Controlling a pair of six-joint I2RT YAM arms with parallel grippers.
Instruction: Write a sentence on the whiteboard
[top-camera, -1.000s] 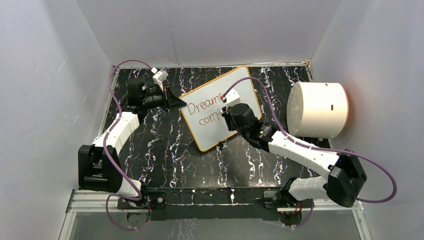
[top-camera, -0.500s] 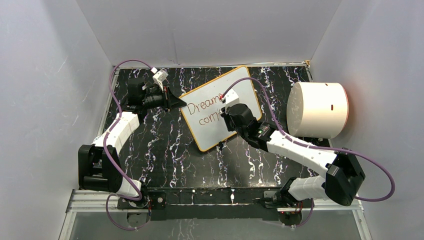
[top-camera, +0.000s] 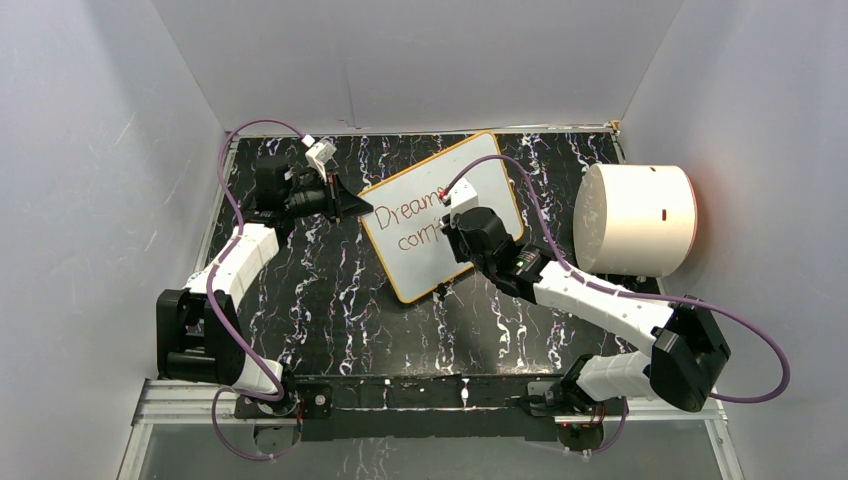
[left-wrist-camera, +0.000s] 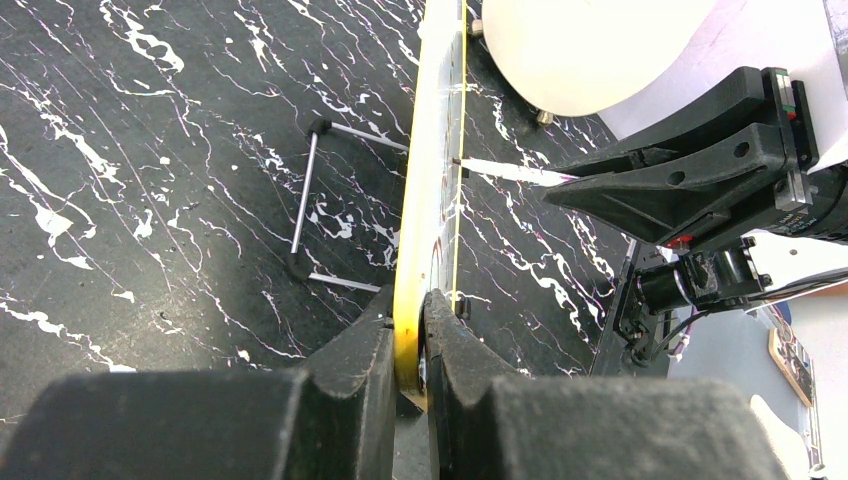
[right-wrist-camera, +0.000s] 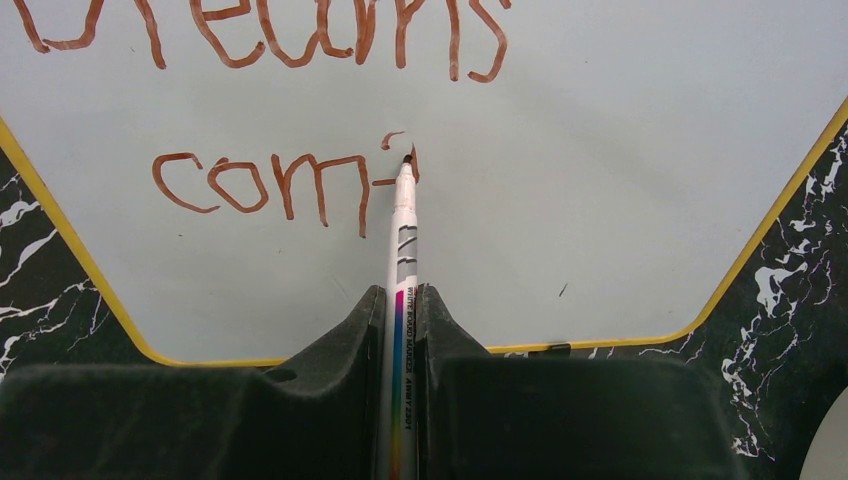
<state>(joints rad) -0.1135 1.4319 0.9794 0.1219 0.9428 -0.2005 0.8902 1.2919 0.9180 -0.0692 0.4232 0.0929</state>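
Black marbled tabletop (top-camera: 330, 300) carries the whiteboard (top-camera: 415, 270), propped mid-table on a wire stand (left-wrist-camera: 305, 210) (visible only from the left wrist). The left gripper (left-wrist-camera: 410, 335) is clamped on the board's yellow rim. The right gripper (right-wrist-camera: 400, 300) is clenched around a whiteboard marker (right-wrist-camera: 403, 230), whose long axis runs straight out from the fingers, tip touching the face just right of "com" — a letter half drawn. Bare board lies rightward, so the line likely continues there. The right wrist reads the lettering; the left wrist shows the board edge-on — tip meeting face.

Lettered whiteboard (top-camera: 415, 270) on marbled table (top-camera: 330, 290), cylinder (top-camera: 635, 220) beside
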